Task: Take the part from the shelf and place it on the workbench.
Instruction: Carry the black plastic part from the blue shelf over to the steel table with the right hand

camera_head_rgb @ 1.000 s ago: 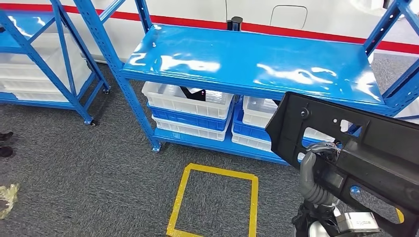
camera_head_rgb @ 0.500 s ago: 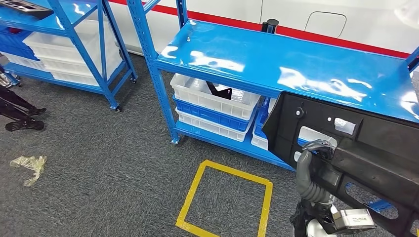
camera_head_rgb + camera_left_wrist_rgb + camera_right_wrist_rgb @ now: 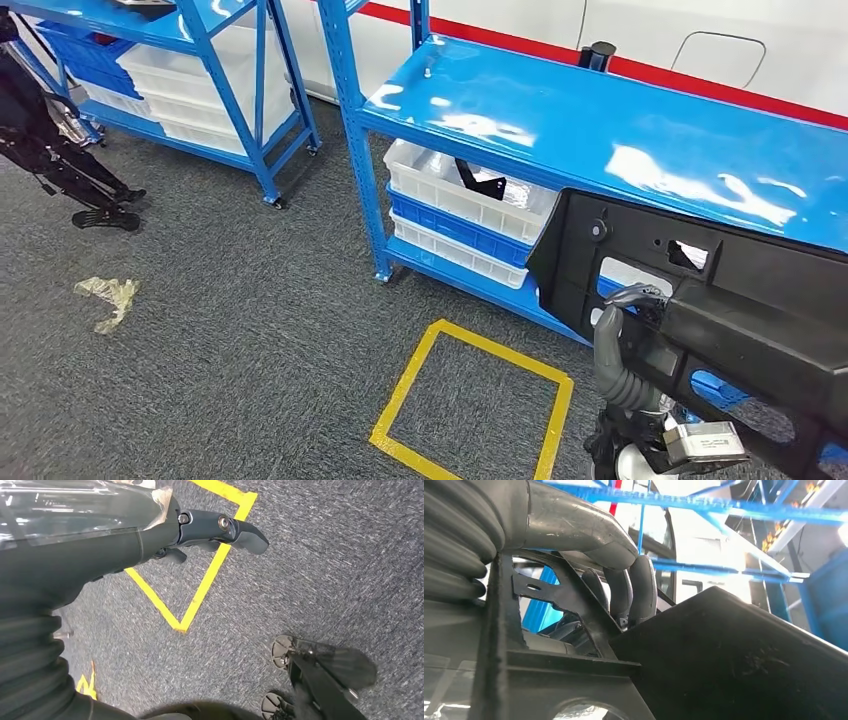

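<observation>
Your right hand (image 3: 632, 335) grips the large black part (image 3: 700, 300), its fingers (image 3: 634, 587) curled around a rib of the part; you see it at about four o'clock in the head view, held in front of the blue shelf (image 3: 600, 130). Your left hand (image 3: 200, 530) hangs over the grey carpet above the yellow tape square (image 3: 475, 400), holding nothing, with fingers apart. White bins (image 3: 450, 195) sit beneath the shelf at twelve o'clock.
</observation>
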Robot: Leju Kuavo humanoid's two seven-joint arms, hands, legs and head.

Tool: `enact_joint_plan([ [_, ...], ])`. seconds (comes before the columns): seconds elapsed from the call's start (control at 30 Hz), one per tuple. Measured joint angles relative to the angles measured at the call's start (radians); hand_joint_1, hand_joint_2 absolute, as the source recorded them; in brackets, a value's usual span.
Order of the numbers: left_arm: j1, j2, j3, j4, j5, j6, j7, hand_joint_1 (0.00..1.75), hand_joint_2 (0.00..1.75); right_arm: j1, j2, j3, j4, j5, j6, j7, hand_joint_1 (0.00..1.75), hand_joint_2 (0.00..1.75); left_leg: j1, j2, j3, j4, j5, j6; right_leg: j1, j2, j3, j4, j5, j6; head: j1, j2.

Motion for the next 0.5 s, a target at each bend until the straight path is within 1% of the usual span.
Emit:
enact_joint_plan([
  [0.03,-0.001,0.000,0.000,0.000,-0.002,0.000,0.000,0.00,1.75,0.002,0.001,0.000,-0.003,0.002,0.000,0.000,1.75,1.75,-0.005,0.009,0.008,-0.021,0.001,0.005,0.003,-0.009,0.000,0.000,0.000,0.004,0.001,0.000],
  [0.07,0.000,0.001,0.000,0.000,-0.003,0.000,0.002,0.00,1.75,0.003,0.002,0.001,-0.004,0.003,0.000,0.000,1.75,1.75,-0.011,0.002,0.004,-0.024,0.001,0.012,0.005,-0.018,-0.001,-0.001,0.001,0.010,0.003,0.000],
  [0.1,0.001,0.002,0.000,0.000,-0.003,0.000,0.003,0.00,1.75,0.004,0.004,0.002,-0.004,0.004,0.001,0.000,1.75,1.75,-0.013,-0.010,0.002,-0.027,0.005,0.020,0.004,-0.026,0.000,-0.003,0.001,0.017,0.004,0.000],
  [0.13,0.003,0.003,0.000,0.000,-0.003,0.001,0.004,0.00,1.75,0.004,0.005,0.003,-0.004,0.004,0.002,0.000,1.75,1.75,-0.014,-0.021,0.001,-0.032,0.011,0.029,0.002,-0.019,-0.003,0.002,-0.004,0.021,0.004,0.000],
  [0.17,0.003,0.004,0.000,0.000,-0.003,0.002,0.005,0.00,1.75,0.004,0.006,0.003,-0.004,0.005,0.003,0.000,1.75,1.75,-0.013,-0.031,0.000,-0.037,0.017,0.038,0.001,0.001,-0.012,0.022,-0.018,0.022,0.004,0.000],
  [0.2,0.003,0.005,0.000,0.000,-0.003,0.003,0.005,0.00,1.75,0.005,0.007,0.003,-0.004,0.005,0.003,0.000,1.75,1.75,-0.012,-0.043,0.000,-0.042,0.024,0.047,0.000,0.028,-0.031,0.063,-0.042,0.019,0.006,0.000],
  [0.23,0.002,0.005,0.000,0.000,-0.003,0.003,0.005,0.00,1.75,0.007,0.007,0.003,-0.004,0.005,0.003,0.000,1.75,1.75,-0.012,-0.054,-0.003,-0.043,0.027,0.052,-0.001,0.057,-0.058,0.123,-0.072,0.012,0.008,0.000],
  [0.27,0.001,0.006,0.000,0.000,-0.003,0.003,0.005,0.00,1.75,0.009,0.007,0.004,-0.004,0.005,0.004,0.000,1.75,1.75,-0.013,-0.067,-0.006,-0.043,0.030,0.056,0.000,0.075,-0.091,0.196,-0.102,0.006,0.009,0.000],
  [0.3,0.002,0.006,0.000,0.000,-0.003,0.002,0.005,0.00,1.75,0.011,0.007,0.004,-0.004,0.005,0.004,0.000,1.75,1.75,-0.015,-0.080,-0.009,-0.042,0.032,0.058,0.001,0.082,-0.120,0.258,-0.124,0.003,0.010,0.000],
  [0.33,0.002,0.006,0.000,0.000,-0.003,0.002,0.005,0.00,1.75,0.012,0.006,0.004,-0.004,0.005,0.004,0.000,1.75,1.75,-0.017,-0.093,-0.011,-0.042,0.033,0.060,0.002,0.085,-0.137,0.293,-0.132,0.005,0.010,0.000],
  [0.37,0.003,0.005,0.000,0.000,-0.004,0.002,0.006,0.00,1.75,0.012,0.007,0.004,-0.004,0.005,0.005,0.000,1.75,1.75,-0.019,-0.108,-0.011,-0.041,0.035,0.060,0.002,0.087,-0.134,0.287,-0.123,0.011,0.010,0.000],
  [0.4,0.004,0.005,0.000,0.000,-0.005,0.003,0.007,0.00,1.75,0.011,0.007,0.004,-0.004,0.005,0.006,0.000,1.75,1.75,-0.019,-0.122,-0.011,-0.040,0.036,0.059,0.002,0.092,-0.110,0.237,-0.098,0.019,0.010,0.000],
  [0.43,0.005,0.005,-0.001,0.000,-0.005,0.005,0.009,0.00,1.75,0.010,0.007,0.004,-0.004,0.005,0.009,0.000,1.75,1.75,-0.019,-0.136,-0.012,-0.037,0.036,0.057,0.001,0.105,-0.075,0.165,-0.067,0.027,0.010,0.000],
  [0.47,0.004,0.005,-0.001,0.000,-0.006,0.008,0.010,0.00,1.75,0.008,0.007,0.004,-0.003,0.005,0.012,0.000,1.75,1.75,-0.021,-0.149,-0.015,-0.030,0.035,0.054,-0.001,0.124,-0.041,0.092,-0.041,0.031,0.011,0.000],
  [0.5,0.004,0.005,-0.001,0.000,-0.006,0.012,0.011,0.00,1.75,0.006,0.007,0.004,-0.002,0.004,0.015,0.000,1.75,1.75,-0.022,-0.160,-0.019,-0.024,0.034,0.050,-0.002,0.138,-0.018,0.043,-0.024,0.030,0.010,0.000],
])
